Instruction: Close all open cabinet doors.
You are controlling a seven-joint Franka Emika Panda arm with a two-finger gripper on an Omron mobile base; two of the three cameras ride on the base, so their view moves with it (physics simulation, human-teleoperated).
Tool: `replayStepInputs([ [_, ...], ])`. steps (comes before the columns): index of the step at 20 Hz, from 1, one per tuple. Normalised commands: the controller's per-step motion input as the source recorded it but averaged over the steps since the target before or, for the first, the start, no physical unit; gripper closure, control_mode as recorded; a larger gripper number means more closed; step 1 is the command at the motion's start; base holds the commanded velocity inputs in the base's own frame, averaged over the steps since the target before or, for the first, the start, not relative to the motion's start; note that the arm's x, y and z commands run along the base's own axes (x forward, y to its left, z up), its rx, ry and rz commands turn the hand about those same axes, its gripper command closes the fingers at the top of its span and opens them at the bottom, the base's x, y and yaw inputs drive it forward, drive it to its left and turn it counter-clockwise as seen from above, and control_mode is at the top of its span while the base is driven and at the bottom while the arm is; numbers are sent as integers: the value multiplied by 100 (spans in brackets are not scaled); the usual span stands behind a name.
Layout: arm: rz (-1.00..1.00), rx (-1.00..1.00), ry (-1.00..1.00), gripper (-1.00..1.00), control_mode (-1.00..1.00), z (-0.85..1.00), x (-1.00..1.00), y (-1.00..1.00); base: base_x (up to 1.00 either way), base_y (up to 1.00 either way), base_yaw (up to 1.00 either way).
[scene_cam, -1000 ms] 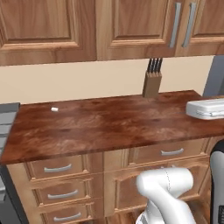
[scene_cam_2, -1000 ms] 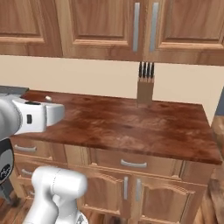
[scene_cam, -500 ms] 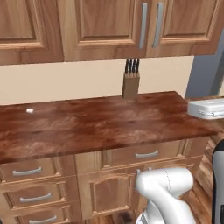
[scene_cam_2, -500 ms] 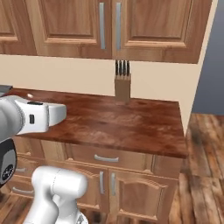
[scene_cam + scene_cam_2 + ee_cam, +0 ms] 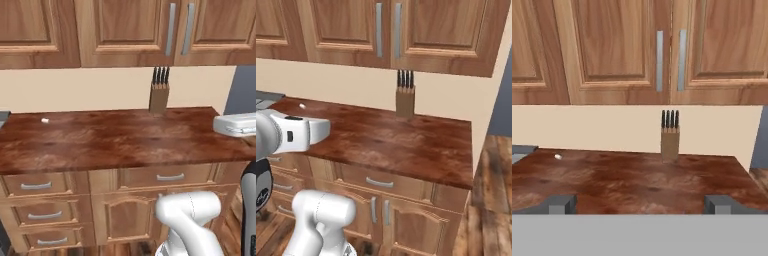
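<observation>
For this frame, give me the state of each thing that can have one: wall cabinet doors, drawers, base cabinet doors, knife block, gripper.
Wall cabinet doors: the ones in view look shut, handles side by side.
Drawers: pushed in, fronts flush.
Base cabinet doors: shut.
Knife block: upright on the counter, knives seated.
Gripper: open, nothing between the fingertips.

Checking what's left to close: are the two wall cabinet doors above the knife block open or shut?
Shut. Both cabinet doors sit flush, handles side by side above the knife block.

Knife block on counter, below cabinet doors
</observation>
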Motion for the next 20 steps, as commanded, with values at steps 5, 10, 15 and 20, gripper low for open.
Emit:
replayStepInputs([
  [5,0,0,0,-100,100,0,0,0,0,-24,40],
  [10,0,0,0,-100,100,0,0,0,0,-20,45],
  [15,0,0,0,-100,100,0,0,0,0,-10,46],
  [20,0,0,0,-100,100,0,0,0,1,-7,47],
])
